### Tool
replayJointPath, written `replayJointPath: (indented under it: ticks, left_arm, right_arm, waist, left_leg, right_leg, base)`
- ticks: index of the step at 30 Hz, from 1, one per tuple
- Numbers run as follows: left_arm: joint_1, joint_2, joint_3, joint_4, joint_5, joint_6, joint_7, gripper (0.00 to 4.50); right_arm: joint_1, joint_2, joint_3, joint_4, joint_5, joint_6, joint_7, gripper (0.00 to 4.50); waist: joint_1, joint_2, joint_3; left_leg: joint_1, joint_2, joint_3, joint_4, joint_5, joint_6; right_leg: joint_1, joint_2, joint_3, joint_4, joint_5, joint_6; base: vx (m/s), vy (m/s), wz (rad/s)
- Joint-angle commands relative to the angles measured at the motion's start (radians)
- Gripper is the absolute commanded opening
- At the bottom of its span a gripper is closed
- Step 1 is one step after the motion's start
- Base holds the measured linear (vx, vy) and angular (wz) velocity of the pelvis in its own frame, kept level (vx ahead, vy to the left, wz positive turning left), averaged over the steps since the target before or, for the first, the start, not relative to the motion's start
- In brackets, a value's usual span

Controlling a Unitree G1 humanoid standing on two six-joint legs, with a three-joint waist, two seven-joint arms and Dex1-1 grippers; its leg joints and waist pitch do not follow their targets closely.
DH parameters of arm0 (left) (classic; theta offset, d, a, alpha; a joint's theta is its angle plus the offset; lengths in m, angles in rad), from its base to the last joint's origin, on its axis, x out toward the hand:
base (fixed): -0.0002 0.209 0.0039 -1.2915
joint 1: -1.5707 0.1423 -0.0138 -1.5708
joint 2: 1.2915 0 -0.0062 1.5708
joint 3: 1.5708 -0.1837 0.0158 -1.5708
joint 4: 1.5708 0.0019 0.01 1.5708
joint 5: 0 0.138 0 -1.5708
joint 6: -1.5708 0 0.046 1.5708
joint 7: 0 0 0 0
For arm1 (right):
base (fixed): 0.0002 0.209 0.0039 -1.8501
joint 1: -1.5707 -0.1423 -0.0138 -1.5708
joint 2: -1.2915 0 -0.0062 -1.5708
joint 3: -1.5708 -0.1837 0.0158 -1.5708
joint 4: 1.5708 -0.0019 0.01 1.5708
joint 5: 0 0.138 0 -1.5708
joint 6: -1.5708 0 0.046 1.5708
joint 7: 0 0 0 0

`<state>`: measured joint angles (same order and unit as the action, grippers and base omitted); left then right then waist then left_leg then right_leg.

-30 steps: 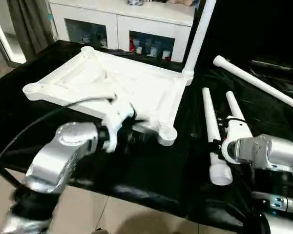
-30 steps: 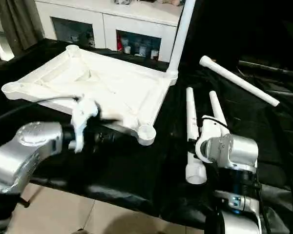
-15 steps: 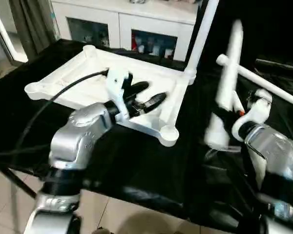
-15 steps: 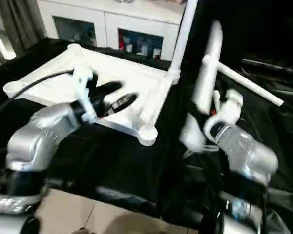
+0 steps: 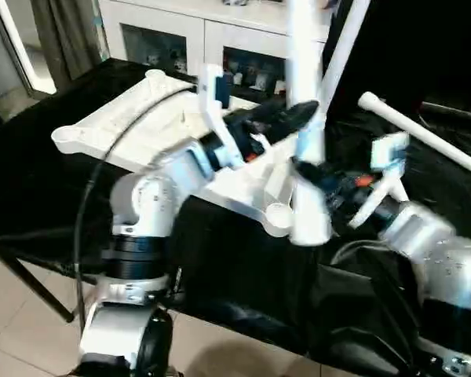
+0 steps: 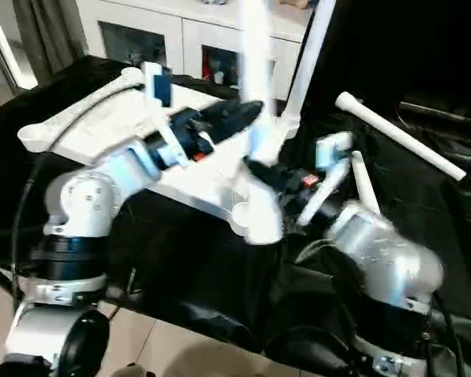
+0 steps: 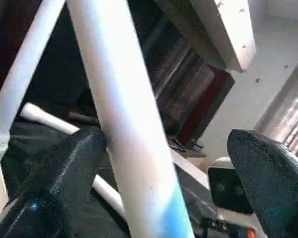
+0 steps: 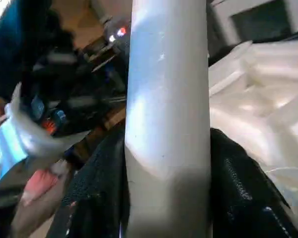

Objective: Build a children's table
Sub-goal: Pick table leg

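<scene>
Right gripper (image 5: 318, 169) jaws grip a leg (image 5: 302, 118), held upright beside the tabletop's (image 5: 141, 129) near corner socket (image 5: 278, 214). Left gripper (image 7: 164, 163) jaws stand wide open around the leg. Risk: misaligned lowering may miss the socket and shove the tabletop across the worktop (image 5: 31, 196).

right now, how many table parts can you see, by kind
tabletop: 1
legs: 4 (1 standing in a corner socket, 1 gripped upright in the right hand, 2 lying on the black cloth)
total: 5
</scene>
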<state>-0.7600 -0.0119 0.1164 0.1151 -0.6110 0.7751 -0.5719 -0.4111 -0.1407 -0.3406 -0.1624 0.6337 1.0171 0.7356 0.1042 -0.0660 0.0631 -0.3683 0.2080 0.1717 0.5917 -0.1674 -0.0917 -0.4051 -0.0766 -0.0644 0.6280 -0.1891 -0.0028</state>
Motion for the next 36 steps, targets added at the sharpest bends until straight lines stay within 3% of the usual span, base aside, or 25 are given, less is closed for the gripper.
replayJointPath:
  ticks: [1,6,7,14,17,20,23,29,32,36]
  left_arm:
    - [-0.023,-0.003,-0.018,0.032,0.025,0.031,0.04,4.5]
    - [-0.026,-0.008,-0.003,0.046,0.017,0.038,0.07,4.5]
    - [-0.028,-0.013,0.014,0.049,0.0,0.043,0.077,4.22]
    - [-0.044,-0.029,0.06,0.078,0.007,0.036,0.182,3.66]
    - [-0.043,-0.033,0.067,0.075,0.005,0.041,0.195,3.33]
    - [-0.043,-0.033,0.066,0.073,0.006,0.044,0.195,3.21]
    - [-0.047,-0.041,0.063,0.081,0.024,0.045,0.256,2.82]
    - [-0.054,-0.046,0.071,0.094,0.038,0.026,0.301,2.38]
    - [-0.045,-0.04,0.071,0.082,0.025,0.041,0.296,2.04]
    - [-0.045,-0.033,0.067,0.081,0.024,0.032,0.292,1.91]
  right_arm:
    - [0.001,-0.02,0.024,-0.036,0.011,-0.025,0.017,1.86]
    - [-0.003,-0.039,0.059,-0.032,0.001,-0.041,0.024,1.86]
    - [-0.011,-0.053,0.092,-0.017,-0.034,-0.073,0.02,1.86]
    - [-0.04,-0.091,0.254,0.023,-0.217,-0.233,-0.05,1.86]
    - [-0.049,-0.081,0.287,0.02,-0.25,-0.261,-0.094,1.86]
    - [-0.052,-0.077,0.292,0.02,-0.258,-0.268,-0.108,1.86]
    - [-0.061,-0.061,0.313,0.03,-0.292,-0.303,-0.147,1.86]
    - [-0.062,-0.055,0.332,0.043,-0.309,-0.332,-0.177,1.86]
    - [-0.063,-0.051,0.343,0.044,-0.311,-0.338,-0.184,1.86]
    - [-0.066,-0.051,0.352,0.047,-0.317,-0.347,-0.187,1.86]
  waist:
    - [0.006,-0.014,-0.072]
    - [0.009,-0.018,-0.073]
    - [0.009,-0.02,-0.074]
    - [0.008,-0.019,-0.073]
    - [0.008,-0.016,-0.074]
    - [0.007,-0.016,-0.074]
    - [0.007,-0.012,-0.073]
    - [0.007,-0.015,-0.073]
    - [0.007,-0.014,-0.073]
    - [0.007,-0.017,-0.074]
  left_leg:
    - [0.003,0.012,0.002,-0.064,-0.125,-0.001]
    - [0.005,0.015,0.001,-0.065,-0.112,-0.007]
    - [0.004,0.015,0.001,-0.064,-0.106,-0.01]
    - [0.002,0.012,0.002,-0.061,-0.107,-0.011]
    - [0.003,0.012,0.001,-0.062,-0.103,-0.008]
    - [0.004,0.012,0.002,-0.062,-0.113,-0.005]
    - [0.005,0.013,0.001,-0.063,-0.121,-0.01]
    - [0.005,0.011,0.001,-0.063,-0.131,-0.011]
    - [0.004,0.012,0.0,-0.064,-0.128,-0.012]
    - [0.005,0.012,0.001,-0.062,-0.12,-0.006]
  right_leg:
    - [0.056,-0.055,0.04,-0.088,-0.258,-0.092]
    - [0.055,-0.054,0.041,-0.085,-0.215,-0.099]
    - [0.057,-0.055,0.04,-0.083,-0.198,-0.106]
    - [0.058,-0.054,0.042,-0.082,-0.175,-0.113]
    - [0.059,-0.052,0.042,-0.079,-0.154,-0.121]
    - [0.059,-0.052,0.042,-0.079,-0.155,-0.124]
    - [0.058,-0.052,0.042,-0.078,-0.154,-0.124]
    - [0.058,-0.051,0.042,-0.081,-0.167,-0.11]
    - [0.059,-0.051,0.041,-0.078,-0.154,-0.113]
    - [0.059,-0.05,0.042,-0.076,-0.128,-0.121]
  base:
    - [0.0,0.0,0.0]
    - [0.0,0.0,0.0]
    - [0.0,0.0,0.0]
    - [0.0,0.0,0.0]
    - [0.0,0.0,0.0]
    - [0.0,0.0,0.0]
    - [0.0,0.0,0.0]
    - [0.0,0.0,0.0]
    - [0.0,0.0,0.0]
    - [0.0,0.0,0.0]
